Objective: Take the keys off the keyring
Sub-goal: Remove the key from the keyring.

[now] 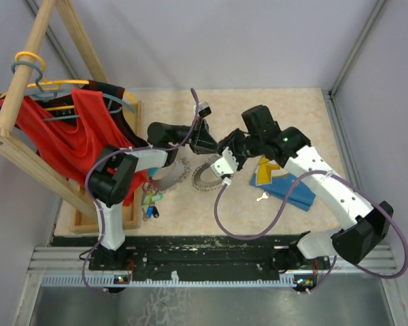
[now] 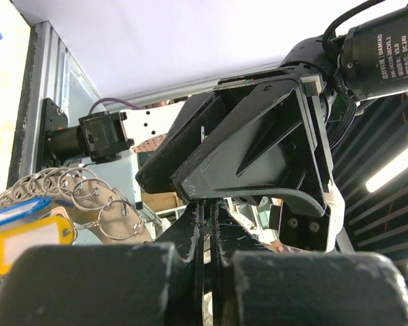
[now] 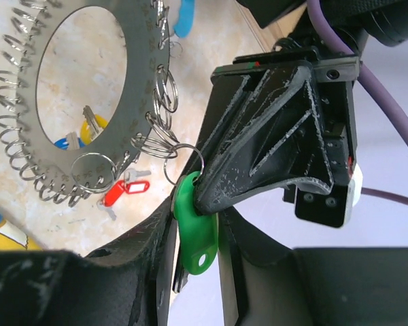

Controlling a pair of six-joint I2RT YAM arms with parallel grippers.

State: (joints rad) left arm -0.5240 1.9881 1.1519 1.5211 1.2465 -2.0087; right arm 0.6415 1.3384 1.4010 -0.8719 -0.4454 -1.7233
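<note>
Here the right claw [image 3: 198, 216] is clamped on one green key tag [image 3: 194, 238], which sits under a small loop [image 3: 166, 171]. The left claw [image 3: 211, 187], fingers together, meets it tip to tip and hides the joint. Just beside is the keyring [image 3: 139, 61], over the counter [image 1: 279, 115], where two red-tagged keys lie. Well apart stands one wooden rack [image 1: 18, 80] with red cloth [image 1: 61, 136].

Overhead view looks down; both wrist views, close-up, share the keyring [image 3: 141, 68].
</note>
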